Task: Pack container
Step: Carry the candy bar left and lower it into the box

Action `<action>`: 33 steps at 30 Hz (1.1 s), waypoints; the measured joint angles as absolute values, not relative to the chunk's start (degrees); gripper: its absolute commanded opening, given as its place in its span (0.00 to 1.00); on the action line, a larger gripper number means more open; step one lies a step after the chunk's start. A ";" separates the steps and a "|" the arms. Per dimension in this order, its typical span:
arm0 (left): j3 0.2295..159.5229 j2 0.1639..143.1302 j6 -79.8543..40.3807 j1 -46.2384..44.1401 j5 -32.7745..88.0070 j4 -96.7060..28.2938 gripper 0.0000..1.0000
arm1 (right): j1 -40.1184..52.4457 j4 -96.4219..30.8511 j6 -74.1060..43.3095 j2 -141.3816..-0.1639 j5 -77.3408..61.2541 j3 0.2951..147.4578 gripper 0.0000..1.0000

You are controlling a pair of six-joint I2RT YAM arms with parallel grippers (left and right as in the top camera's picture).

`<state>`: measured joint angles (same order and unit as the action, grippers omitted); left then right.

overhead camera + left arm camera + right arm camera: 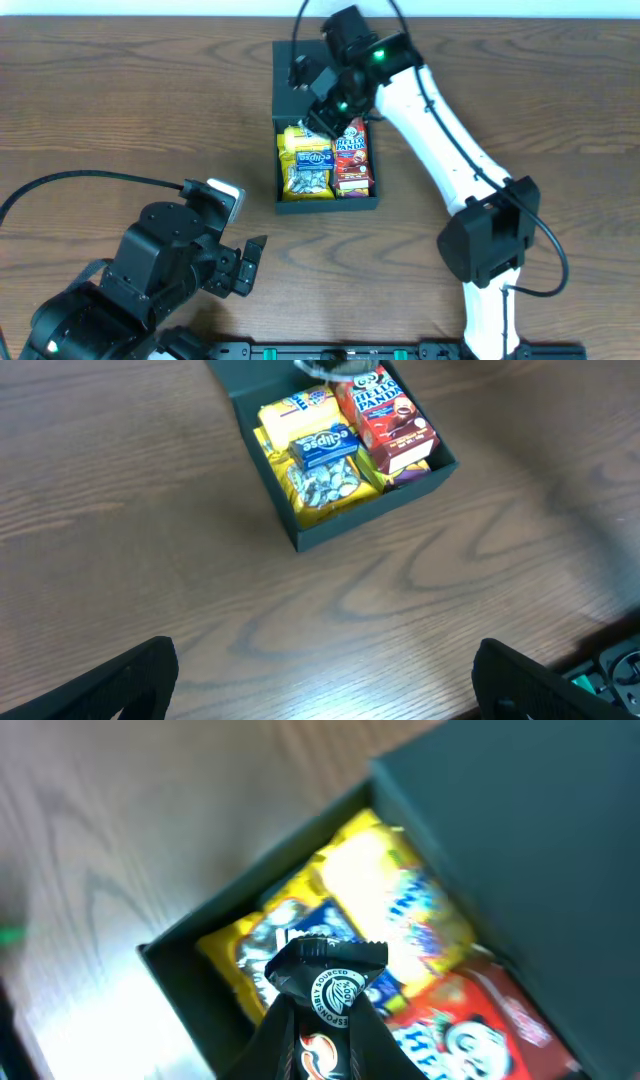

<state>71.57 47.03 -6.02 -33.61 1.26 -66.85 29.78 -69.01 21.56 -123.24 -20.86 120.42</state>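
The container (327, 204) is a dark square box, open, with its flap lid (292, 68) lying back. It holds a yellow packet (297, 150), a blue Eclipse pack (313, 160) and a red Hello Panda carton (352, 152). My right gripper (325, 120) hovers over the box's far end, shut on a black snack packet (322, 975) with a round white seal. My left gripper (248, 265) is open and empty over bare table near the front. In the left wrist view the box (330, 532) lies ahead between the fingers.
The wooden table (130, 110) stretches to the left of the box. A dark rail (330, 350) runs along the front edge. My right arm (440, 130) crosses the table's right side. A black cable (60, 185) loops at the left.
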 measured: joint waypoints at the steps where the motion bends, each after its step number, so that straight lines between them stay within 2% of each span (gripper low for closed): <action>1: 71.57 47.03 -6.02 -33.61 1.28 -66.85 0.95 | 30.26 -69.01 22.02 -123.24 -20.86 119.87 0.10; 13: 71.57 47.03 -6.02 -33.61 1.26 -66.85 0.95 | 32.86 -60.49 25.21 -123.26 -21.02 105.86 0.14; 14: 71.57 47.03 -6.02 -33.61 1.28 -66.85 0.95 | 32.91 -60.40 25.71 -123.26 -21.02 105.67 0.18; 16: 71.57 47.03 -6.02 -33.61 1.26 -66.85 0.95 | 32.97 -60.38 26.00 -123.26 -21.02 105.60 0.38; 17: 71.57 47.03 -6.02 -33.61 1.28 -66.85 0.95 | 32.99 -60.34 26.22 -123.26 -21.04 105.58 0.44; 20: 71.57 47.03 -6.02 -33.61 1.26 -66.83 0.95 | 33.08 -60.34 27.38 -123.26 -21.04 105.56 0.52; 23: 71.57 47.03 -6.02 -33.61 1.26 -66.94 0.95 | 33.21 -60.38 27.51 -123.26 -21.30 105.56 0.53; 29: 71.57 47.03 -6.02 -33.61 1.26 -67.09 0.95 | 33.26 -62.37 27.14 -123.26 -23.55 105.56 0.45; 30: 71.57 47.03 -6.02 -33.61 1.26 -67.11 0.95 | 33.26 -62.87 26.50 -123.24 -23.94 105.56 0.36; 32: 71.57 47.03 -6.00 -33.61 1.21 -66.94 0.95 | 33.26 -63.31 25.32 -122.87 -24.29 105.56 0.08; 33: 71.57 47.03 -6.00 -33.61 1.02 -66.43 0.95 | 33.23 -63.44 24.34 -122.41 -24.47 105.56 0.01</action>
